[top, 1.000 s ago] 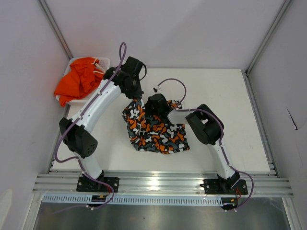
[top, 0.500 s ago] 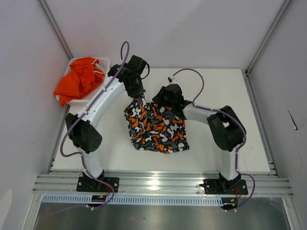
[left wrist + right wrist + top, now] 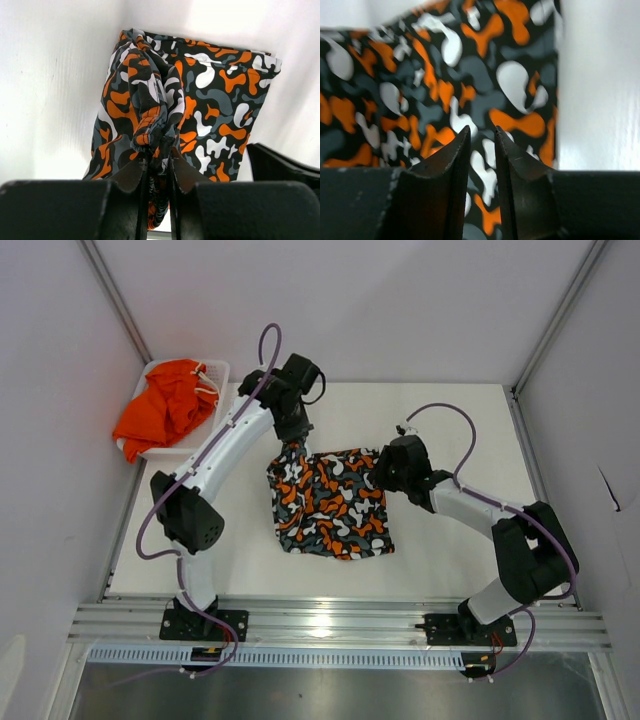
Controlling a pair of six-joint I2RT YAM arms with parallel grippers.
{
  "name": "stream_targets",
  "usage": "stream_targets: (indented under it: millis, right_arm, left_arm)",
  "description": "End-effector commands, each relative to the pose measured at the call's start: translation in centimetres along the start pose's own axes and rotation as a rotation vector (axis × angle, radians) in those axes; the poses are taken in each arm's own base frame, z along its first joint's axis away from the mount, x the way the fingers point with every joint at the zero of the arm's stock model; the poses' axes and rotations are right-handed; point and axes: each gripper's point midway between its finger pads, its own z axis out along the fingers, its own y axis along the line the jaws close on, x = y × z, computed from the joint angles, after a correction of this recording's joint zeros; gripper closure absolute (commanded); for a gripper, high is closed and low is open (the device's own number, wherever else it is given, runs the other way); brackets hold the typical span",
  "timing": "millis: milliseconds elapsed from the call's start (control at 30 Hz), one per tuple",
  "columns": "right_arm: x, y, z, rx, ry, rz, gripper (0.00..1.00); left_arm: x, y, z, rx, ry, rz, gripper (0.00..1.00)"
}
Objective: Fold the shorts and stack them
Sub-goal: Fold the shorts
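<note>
Patterned shorts (image 3: 330, 502) lie spread mid-frame on the worktop (image 3: 450, 420), ready for folding. Right tool (image 3: 482, 137), at their right edge, stands slightly parted and grips nothing. Left tool (image 3: 159, 165) pinches their bunched upper-left corner, apparently to tension the cloth. Orange shorts (image 3: 165, 405) sit heaped in the basket (image 3: 218, 368), upper left.

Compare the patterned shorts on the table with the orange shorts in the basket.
Look: the patterned shorts are blotched orange, black, white and grey; the orange shorts are plain. Pose: the patterned shorts lie spread nearly flat on the table; the orange shorts sit crumpled in the white basket. State: the left claw pinches the patterned shorts' far corner; nothing touches the orange shorts. Both are soft fabric.
</note>
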Motion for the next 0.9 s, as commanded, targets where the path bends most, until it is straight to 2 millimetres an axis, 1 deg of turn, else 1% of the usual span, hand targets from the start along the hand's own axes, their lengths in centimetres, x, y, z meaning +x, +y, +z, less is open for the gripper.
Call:
stream_targets:
  millis: [0, 33, 133, 167, 233, 267, 333, 367, 400, 467, 533, 567, 600, 667, 700, 767, 800, 867]
  right_arm:
    - [0.6, -1.1, -1.7, 0.036, 0.012, -0.058, 0.71]
    - [1.5, -1.8, -1.6, 0.049, 0.034, -0.065, 0.71]
    - [2.9, -2.8, -1.5, 0.071, 0.061, -0.073, 0.73]
    - [3.7, -3.4, -1.4, 0.084, 0.08, -0.075, 0.73]
    - [4.6, -3.6, -1.3, 0.091, 0.096, -0.087, 0.73]
    - [5.2, -4.0, -1.3, 0.106, 0.108, -0.092, 0.74]
    - [5.7, -4.3, -1.0, 0.13, 0.116, -0.107, 0.74]
    - [5.9, -4.1, -0.9, 0.13, 0.121, -0.116, 0.74]
    - [6.6, -4.6, -0.6, 0.152, 0.142, -0.121, 0.75]
    - [7.4, -4.5, -0.2, 0.161, 0.16, -0.137, 0.75]
    - [8.2, -4.9, 0.4, 0.189, 0.179, -0.151, 0.76]
    - [8.8, -4.6, 0.5, 0.189, 0.191, -0.167, 0.77]
    - [9.4, -4.7, 0.8, 0.199, 0.203, -0.172, 0.77]
    - [10.0, -4.6, 1.0, 0.21, 0.21, -0.187, 0.78]
    - [10.7, -4.0, 1.0, 0.199, 0.219, -0.202, 0.78]
    - [11.7, -3.5, 1.3, 0.196, 0.233, -0.211, 0.78]
    - [12.7, -2.4, 1.3, 0.17, 0.24, -0.231, 0.79]
    - [13.9, -1.3, 1.6, 0.154, 0.251, -0.234, 0.79]
  left_arm:
    - [-0.2, -1.1, -1.3, -0.005, -0.033, -0.043, 1.0]
    - [-0.1, -1.2, -1.3, -0.005, -0.033, -0.044, 1.0]
    - [0.4, -1.7, -1.2, -0.014, -0.039, -0.054, 1.0]
    - [0.7, -1.9, -1.2, -0.02, -0.039, -0.054, 1.0]
    - [1.0, -2.0, -0.9, -0.035, -0.042, -0.055, 1.0]
    - [1.4, -2.2, -0.6, -0.042, -0.034, -0.052, 1.0]
    - [1.8, -2.5, -0.4, -0.041, -0.024, -0.052, 1.0]
    - [2.0, -2.8, -0.3, -0.037, -0.022, -0.051, 1.0]
    - [2.2, -3.0, 0.0, -0.038, -0.017, -0.047, 1.0]
    - [2.5, -3.1, 0.2, -0.038, -0.011, -0.043, 1.0]
    - [2.6, -3.2, 0.5, -0.043, -0.007, -0.04, 1.0]
    - [2.6, -3.1, 0.5, -0.047, -0.008, -0.036, 1.0]
    - [2.6, -3.0, 0.5, -0.051, -0.011, -0.034, 1.0]
    - [2.4, -2.6, 0.4, -0.068, -0.021, -0.027, 1.0]
    - [2.4, -2.2, 0.4, -0.079, -0.023, -0.022, 1.0]
    - [2.1, -1.5, 0.1, -0.1, -0.037, -0.013, 1.0]
    - [2.0, -1.2, 0.1, -0.112, -0.039, -0.011, 1.0]
    - [1.6, 0.1, 0.0, -0.147, -0.048, -0.005, 1.0]
